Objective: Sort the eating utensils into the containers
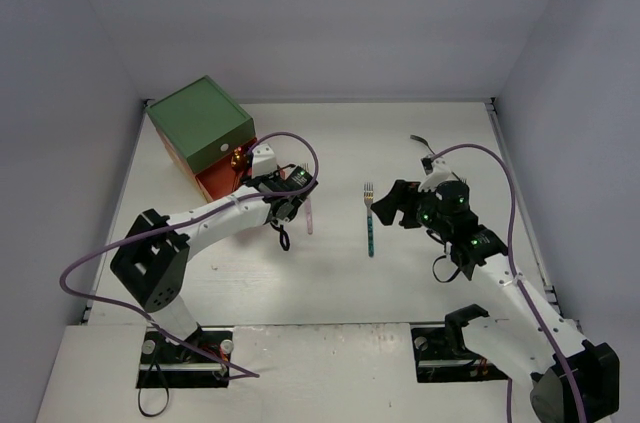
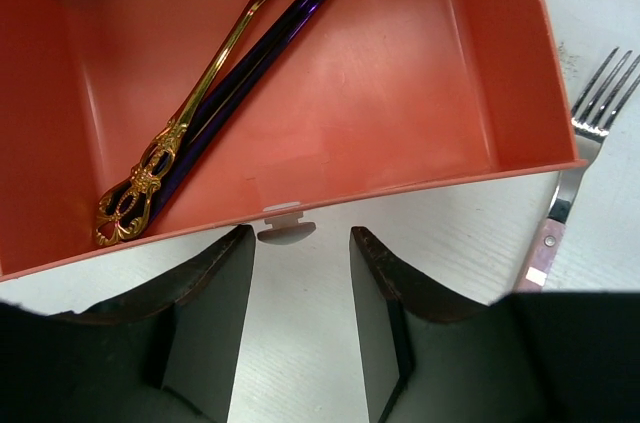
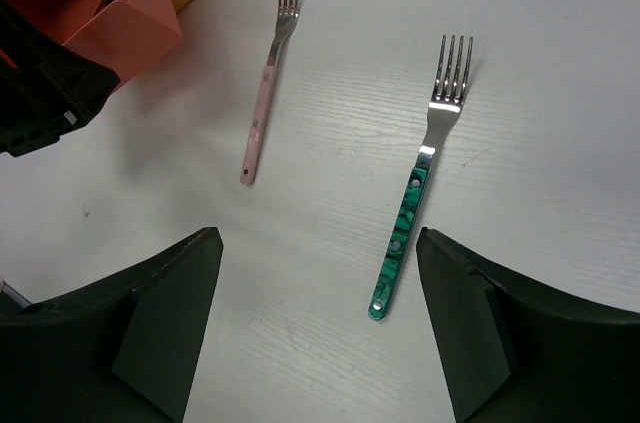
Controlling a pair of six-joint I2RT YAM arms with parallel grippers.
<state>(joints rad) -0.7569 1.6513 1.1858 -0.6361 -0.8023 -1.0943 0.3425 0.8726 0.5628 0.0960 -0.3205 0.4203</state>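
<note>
Top external view, read left to right. At the far left of the white table [image 1: 330, 283] we note a small boxy chest with a green top [image 1: 200, 121]. Its orange-red plastic drawer [image 2: 400, 93] is pulled out toward the left arm.

Left wrist view: two utensils lie in that drawer, close alongside each other. One is an ornate gold spoon [image 2: 216, 58], the other a dark purple spoon [image 2: 300, 21]. The drawer's small white knob [image 2: 287, 233] sits just ahead of the left gripper [image 2: 302, 261], in line with its gap. The jaws stand apart, clamped on nothing, and we see no contact with the knob.

Just right of the drawer, a pink-handled steel fork [image 3: 260, 118] lies flat on the table. Further right, well apart from it, lies a teal-handled steel fork [image 3: 418, 183], roughly parallel.

Right wrist view: the right gripper [image 3: 315, 255] hangs above the table by the teal fork's handle end, jaws spread wide and empty. Toward the far right a slim dark item [image 1: 421, 144] lies on the table, too small for us to identify.

Progress, our judgement: two spoons are stowed and at least two forks are unsorted, so the sort is under way but not finished. We cannot see what the other drawers hold.
</note>
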